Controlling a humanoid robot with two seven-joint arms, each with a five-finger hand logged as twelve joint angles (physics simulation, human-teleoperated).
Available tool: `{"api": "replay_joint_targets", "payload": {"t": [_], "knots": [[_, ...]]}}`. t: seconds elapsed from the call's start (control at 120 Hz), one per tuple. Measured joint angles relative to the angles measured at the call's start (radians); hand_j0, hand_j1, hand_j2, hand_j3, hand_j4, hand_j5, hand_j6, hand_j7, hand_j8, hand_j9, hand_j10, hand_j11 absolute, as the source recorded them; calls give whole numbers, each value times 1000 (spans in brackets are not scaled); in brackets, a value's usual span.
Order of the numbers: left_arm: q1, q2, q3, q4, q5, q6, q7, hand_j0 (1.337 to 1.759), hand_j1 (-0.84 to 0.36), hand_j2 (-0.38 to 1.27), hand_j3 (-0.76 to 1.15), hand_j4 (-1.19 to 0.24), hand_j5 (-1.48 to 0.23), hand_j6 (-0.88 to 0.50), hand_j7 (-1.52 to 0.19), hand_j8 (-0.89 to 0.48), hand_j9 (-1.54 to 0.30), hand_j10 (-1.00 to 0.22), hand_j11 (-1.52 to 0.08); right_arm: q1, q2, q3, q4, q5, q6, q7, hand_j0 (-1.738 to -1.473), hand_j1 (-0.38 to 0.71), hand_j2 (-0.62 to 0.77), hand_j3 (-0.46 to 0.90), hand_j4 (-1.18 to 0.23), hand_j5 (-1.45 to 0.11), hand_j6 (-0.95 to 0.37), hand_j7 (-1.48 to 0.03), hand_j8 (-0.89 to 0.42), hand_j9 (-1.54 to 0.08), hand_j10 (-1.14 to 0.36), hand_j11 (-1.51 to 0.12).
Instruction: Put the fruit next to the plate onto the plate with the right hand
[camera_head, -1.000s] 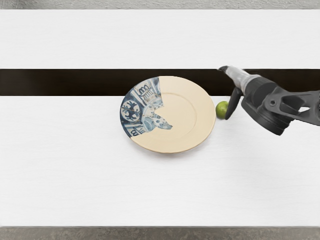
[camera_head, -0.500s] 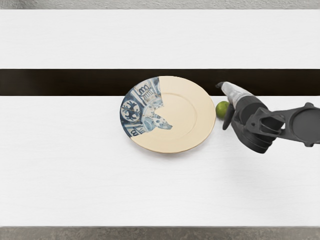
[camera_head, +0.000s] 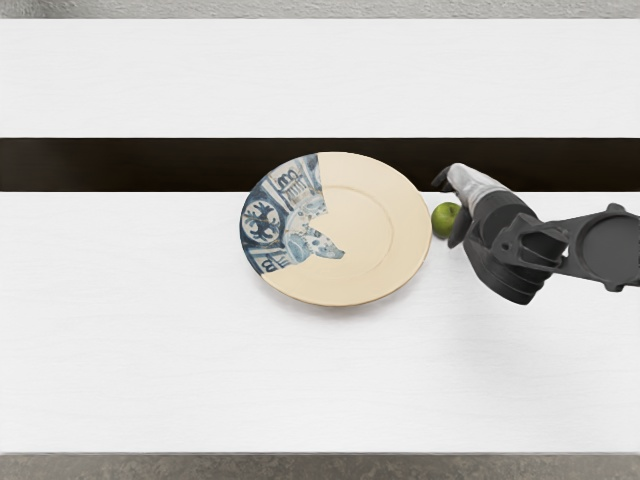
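A small green lime (camera_head: 444, 217) lies on the white table just right of the plate (camera_head: 375, 230), a tan dish with a blue-and-white patterned part on its left. My right hand (camera_head: 452, 208) comes in from the right edge and sits against the lime's right side. Its dark fingers (camera_head: 460, 228) curve around the fruit from behind and from the right. The lime still rests on the table, and I cannot tell whether the fingers press on it. The left arm does not show.
A dark gap (camera_head: 150, 164) runs across the table behind the plate. White tabletop (camera_head: 300, 380) stretches in front of the plate and to its left.
The right hand has come down and leftward from behind the lime to sit against it, and its fingers have curled closer around the fruit. Lime and plate have not moved.
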Motion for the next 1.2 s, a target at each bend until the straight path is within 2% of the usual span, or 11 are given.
{"api": "replay_joint_targets", "payload": {"t": [0.283,0.725,1.042,1.1,1.2], "knots": [[0,0,0,0,0,0,0,1658,337,2,0,-10,-13,-10,-13,-10,-13,-10,-13,-24,36,-2,-42,1,0,0,-1658,93,-72,0,-370,-480,-371,-480,-371,-480,-370,-480],[0,0,0,0,0,0,0,1658,337,2,0,-10,-13,-10,-13,-10,-13,-10,-13,-35,37,-3,-49,0,0,0,-1658,214,-90,0,-479,-606,-467,-613,-436,-613,-475,-613],[0,0,0,0,0,0,0,1658,337,2,0,-10,-13,-10,-13,-10,-13,-10,-13,-43,34,0,-49,-6,1,1,-1649,250,-90,-1,-561,-702,-407,-714,-369,-729,-548,-731],[0,0,0,0,0,0,0,1658,337,2,0,-10,-13,-10,-13,-10,-13,-10,-13,-45,33,1,-50,-7,2,1,-1647,251,-36,-1,-585,-736,-383,-747,-357,-766,-571,-769],[0,0,0,0,0,0,0,1658,337,2,0,-10,-13,-10,-13,-10,-13,-10,-13,-47,31,2,-49,-4,1,1,-1647,261,-22,-1,-610,-781,-380,-786,-352,-808,-597,-811]]}}
